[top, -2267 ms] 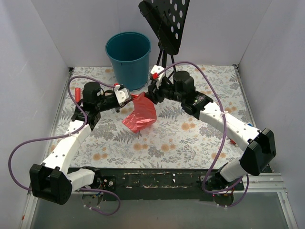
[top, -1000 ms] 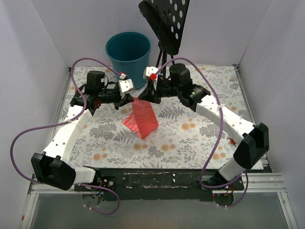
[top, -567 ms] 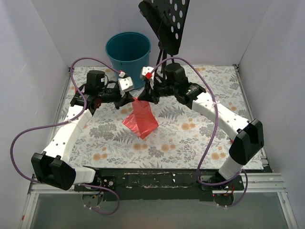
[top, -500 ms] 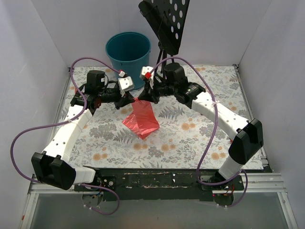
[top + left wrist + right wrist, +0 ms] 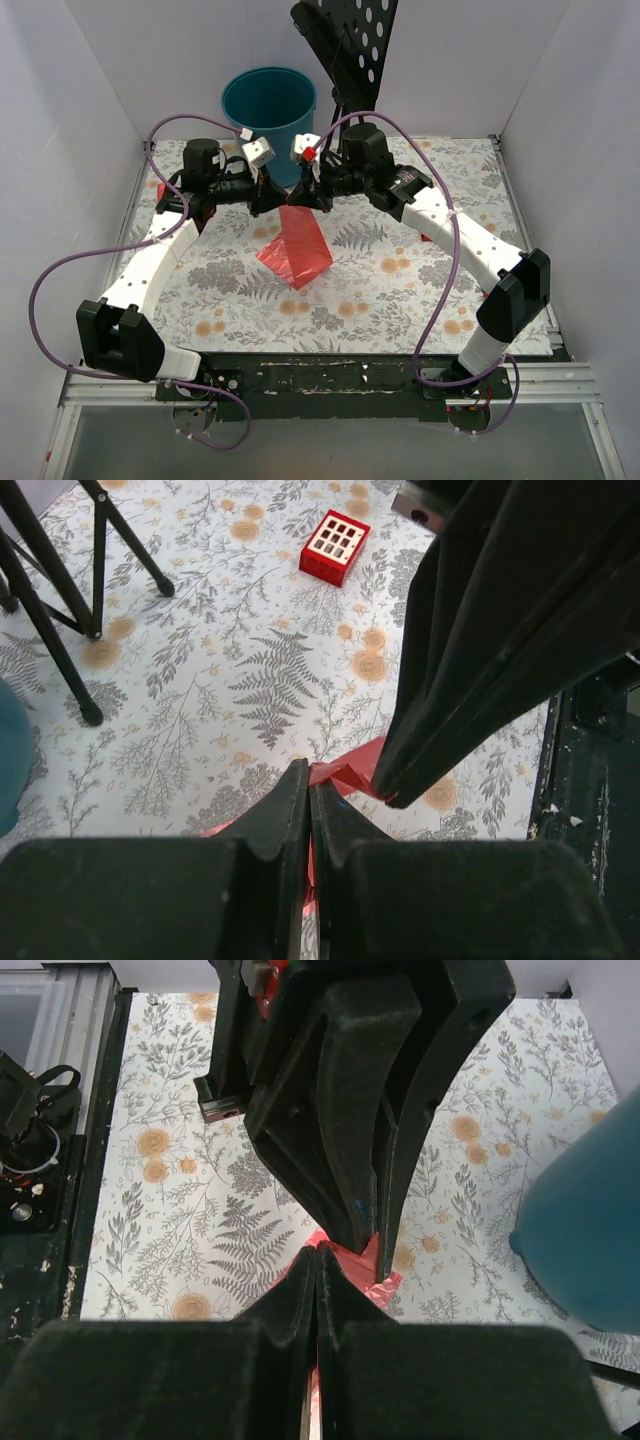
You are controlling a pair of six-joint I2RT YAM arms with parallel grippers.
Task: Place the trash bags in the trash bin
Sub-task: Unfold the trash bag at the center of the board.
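The trash bag (image 5: 298, 248), a thin crinkly red film, hangs in a tent shape with its lower edge on the floral mat. Its top corner is pinched from both sides. My left gripper (image 5: 275, 200) is shut on the film from the left, my right gripper (image 5: 306, 199) from the right, and their tips almost meet. The left wrist view shows my left gripper (image 5: 308, 780) closed on red film (image 5: 350, 775). In the right wrist view my right gripper (image 5: 317, 1252) grips the bag (image 5: 378, 1268) the same way. The teal trash bin (image 5: 270, 115) stands just behind both grippers.
A black music stand (image 5: 345, 45) rises right of the bin, its tripod legs (image 5: 60, 590) on the mat. A red square toy (image 5: 336, 546) lies further off. A small red cylinder (image 5: 160, 190) sits by the left wall. White walls enclose three sides.
Both grippers have shifted only slightly, drawing closer together. The bag's top went with them, and the film keeps about the same shape.
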